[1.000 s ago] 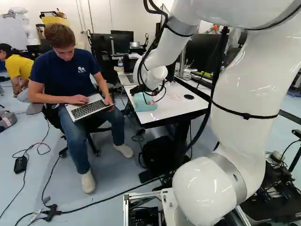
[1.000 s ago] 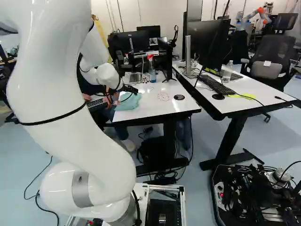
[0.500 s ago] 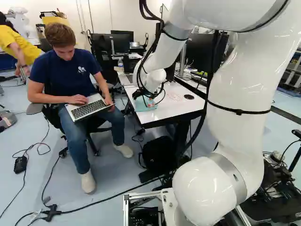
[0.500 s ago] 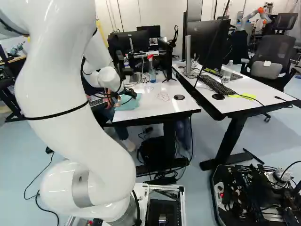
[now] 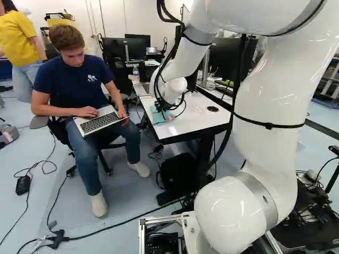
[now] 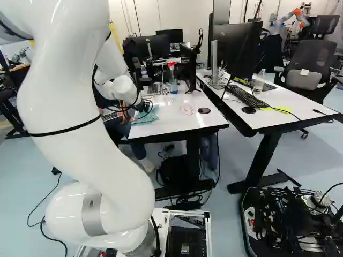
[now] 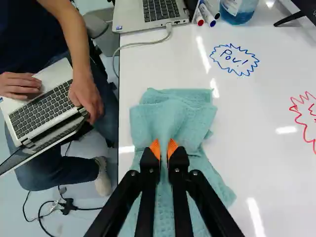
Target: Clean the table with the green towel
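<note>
The glossy white arm point(image 5: 273, 159) has grey bands point(image 6: 92, 214), black cables point(image 5: 241, 66) and orange-padded black fingers point(image 7: 149, 164).

The big white arm point(image 6: 69, 101) bends on the left. Its end effector point(image 6: 142, 107) is at the green towel point(image 6: 147, 119), on the left side of the white tabletop point(image 6: 177, 122). A red scribble point(image 6: 186, 110) and a round black thing point(image 6: 204, 111) sit to the right of the towel. Behind them stands a blue bottle point(image 6: 173, 85) with a red top. A keyboard point(image 6: 247, 96) lies on the next tabletop point(image 6: 284, 108).

Plain teal towel point(image 7: 197, 106), orange-padded claw point(image 7: 164, 149)
</note>
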Available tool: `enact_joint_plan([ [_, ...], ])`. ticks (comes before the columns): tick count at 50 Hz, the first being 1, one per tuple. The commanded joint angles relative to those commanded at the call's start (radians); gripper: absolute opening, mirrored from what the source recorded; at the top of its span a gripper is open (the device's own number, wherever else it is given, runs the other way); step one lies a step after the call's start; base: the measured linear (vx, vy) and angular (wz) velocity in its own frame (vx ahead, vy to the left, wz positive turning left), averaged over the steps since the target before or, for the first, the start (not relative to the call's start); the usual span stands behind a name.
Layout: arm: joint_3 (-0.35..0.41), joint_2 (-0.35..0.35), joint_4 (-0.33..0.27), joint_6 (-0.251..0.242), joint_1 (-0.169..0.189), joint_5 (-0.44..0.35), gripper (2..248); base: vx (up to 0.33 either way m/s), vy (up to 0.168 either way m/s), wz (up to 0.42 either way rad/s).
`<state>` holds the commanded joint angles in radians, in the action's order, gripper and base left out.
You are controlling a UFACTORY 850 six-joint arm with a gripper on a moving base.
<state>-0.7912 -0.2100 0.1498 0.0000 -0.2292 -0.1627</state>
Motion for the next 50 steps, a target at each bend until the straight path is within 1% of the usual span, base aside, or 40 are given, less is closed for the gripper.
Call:
enact_joint_plan([
  [11, 0.003, 0.011, 0.000, 0.000, 0.000, 0.000, 36, 0.000, 0.000, 0.000],
  [50, 0.023, 0.120, 0.000, 0.000, 0.000, 0.000, 36, 0.000, 0.000, 0.000],
])
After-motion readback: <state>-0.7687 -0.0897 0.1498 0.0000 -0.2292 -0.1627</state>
